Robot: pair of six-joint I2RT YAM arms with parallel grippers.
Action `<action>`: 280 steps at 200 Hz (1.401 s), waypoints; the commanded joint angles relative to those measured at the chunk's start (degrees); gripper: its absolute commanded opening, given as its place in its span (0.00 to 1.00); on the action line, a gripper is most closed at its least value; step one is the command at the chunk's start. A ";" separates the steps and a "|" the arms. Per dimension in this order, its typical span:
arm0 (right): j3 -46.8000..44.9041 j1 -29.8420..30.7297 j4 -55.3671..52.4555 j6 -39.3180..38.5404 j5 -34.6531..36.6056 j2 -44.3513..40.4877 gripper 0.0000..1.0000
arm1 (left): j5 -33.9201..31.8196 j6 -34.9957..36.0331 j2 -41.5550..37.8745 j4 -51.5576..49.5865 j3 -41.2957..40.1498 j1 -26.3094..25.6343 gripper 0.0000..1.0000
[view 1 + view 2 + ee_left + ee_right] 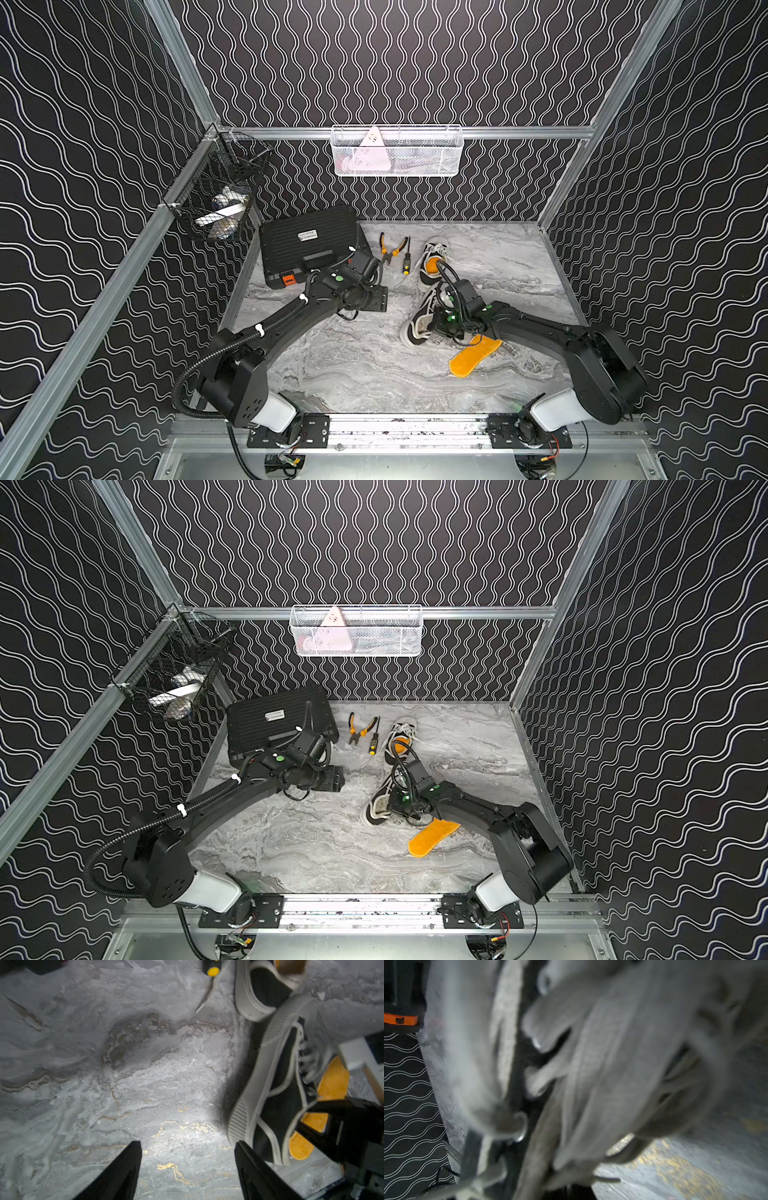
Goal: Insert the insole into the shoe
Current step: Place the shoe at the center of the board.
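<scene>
orange and flat on the marble table, the insole lies loose on the side of the shoe nearer the arm bases. nothing has hold of it. in both top views one end of it is tucked out of sight beneath the right arm's wrist, while the other end points out over bare table. the right gripper is just above and beside that hidden end, not touching it as far as can be told. its jaws are closed tight, pinching the black-and-white shoe at the edge of its opening. the shoe is tipped onto its side with the sole turned toward the left arm. the right wrist view is filled with blurred grey laces and fabric.

left gripper hovers over bare table a little way from the shoe's sole, well apart from the insole. its fingers are spread wide with nothing between them.

behind the held shoe a second shoe lies with an orange lining showing in its opening. beside that are a screwdriver and pliers, then a black case at the back left corner.
</scene>
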 commanded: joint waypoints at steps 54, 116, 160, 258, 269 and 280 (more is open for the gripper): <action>2.43 4.62 -11.12 3.24 5.18 -15.55 0.06 | -3.45 -3.04 -0.26 -1.58 1.10 -1.42 0.76; 1.40 5.27 -8.15 0.19 3.46 -11.98 0.07 | -1.54 -1.86 1.55 -0.90 3.87 -1.47 0.76; 2.06 5.68 3.30 3.41 2.53 -1.88 0.08 | -0.87 -4.71 -0.83 -2.17 -0.94 -2.27 0.77; 3.09 6.68 -0.45 2.68 5.97 -0.67 0.40 | -4.69 -7.02 3.08 3.55 -3.81 -8.99 0.77; 3.72 6.68 -1.30 2.47 7.34 -0.37 0.41 | -4.33 -6.75 4.51 4.00 -3.01 -9.20 0.77; 4.57 6.68 -1.74 1.69 7.94 0.27 0.41 | -4.63 -6.53 5.69 4.42 -2.26 -9.53 0.77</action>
